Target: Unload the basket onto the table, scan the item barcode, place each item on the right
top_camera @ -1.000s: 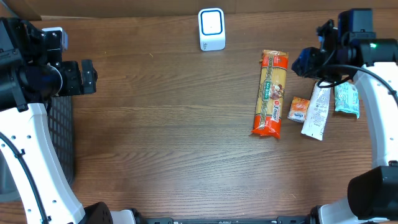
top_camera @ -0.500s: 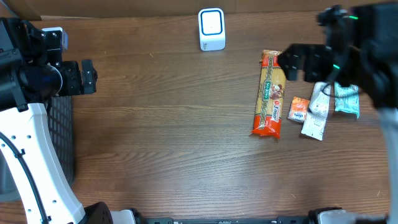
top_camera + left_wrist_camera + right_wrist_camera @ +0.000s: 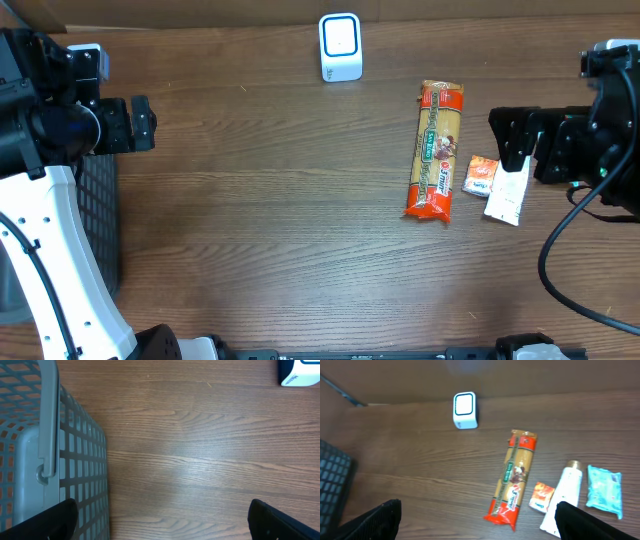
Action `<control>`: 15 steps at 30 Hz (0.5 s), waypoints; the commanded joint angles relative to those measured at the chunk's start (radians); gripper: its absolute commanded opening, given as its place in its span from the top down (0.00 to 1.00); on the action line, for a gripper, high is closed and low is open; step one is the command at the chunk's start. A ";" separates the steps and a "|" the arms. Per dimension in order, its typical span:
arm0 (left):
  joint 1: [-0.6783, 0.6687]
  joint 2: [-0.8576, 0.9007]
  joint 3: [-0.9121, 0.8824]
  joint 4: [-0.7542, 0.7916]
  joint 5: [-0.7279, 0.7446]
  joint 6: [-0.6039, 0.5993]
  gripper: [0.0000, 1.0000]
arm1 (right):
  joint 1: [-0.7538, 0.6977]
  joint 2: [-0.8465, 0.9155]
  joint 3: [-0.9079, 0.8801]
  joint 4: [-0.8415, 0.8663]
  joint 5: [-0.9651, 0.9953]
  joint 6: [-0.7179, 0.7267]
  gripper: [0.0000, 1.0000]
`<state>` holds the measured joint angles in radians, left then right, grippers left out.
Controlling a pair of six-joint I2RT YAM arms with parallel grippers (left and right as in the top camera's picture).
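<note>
My right gripper (image 3: 525, 150) hangs with its jaws spread wide and nothing between them, above the row of goods on the right side of the table (image 3: 270, 220). My left gripper (image 3: 148, 123) is likewise spread and empty, over by the basket (image 3: 30, 460). The items lie flat and apart from one another: a long pasta packet (image 3: 435, 150), a small orange sachet (image 3: 481, 175) just beside it, a white tube (image 3: 508, 195) partly under my fingers, and a teal packet (image 3: 604, 490) at the far end. The scanner (image 3: 340, 47) stands well apart, near the back edge. I cannot tell where any barcode sits. I judge the pasta to be light but brittle inside a slick, crinkly film, so I would pinch it across its narrow width near the middle, gently, to keep it level. The tube looks soft and squeezable, firmer toward the cap end, and I would take it across the body there. The sachet and teal packet look thin, limp and hard to lift off the wood.
</note>
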<state>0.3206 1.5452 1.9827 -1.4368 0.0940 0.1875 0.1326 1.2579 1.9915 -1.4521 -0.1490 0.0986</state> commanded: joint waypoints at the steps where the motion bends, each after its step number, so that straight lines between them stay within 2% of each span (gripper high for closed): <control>1: -0.007 0.005 -0.001 0.001 0.008 0.015 0.00 | 0.002 -0.040 0.005 0.002 0.036 -0.024 0.00; 5: -0.007 0.005 -0.001 0.001 0.008 0.015 0.00 | 0.003 -0.047 -0.026 0.031 0.042 -0.027 0.00; 8: -0.007 0.005 -0.001 0.001 0.008 0.015 0.01 | 0.005 -0.106 -0.139 0.131 0.071 -0.052 0.00; 10: -0.007 0.005 -0.001 0.001 0.008 0.015 0.00 | 0.005 -0.178 -0.273 0.252 0.070 -0.092 0.00; 15: -0.007 0.005 -0.001 0.001 0.007 0.015 0.00 | 0.005 -0.423 -0.737 0.676 0.079 -0.134 0.00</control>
<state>0.3206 1.5452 1.9827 -1.4372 0.0944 0.1875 0.1326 0.9760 1.4883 -0.9382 -0.0937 0.0086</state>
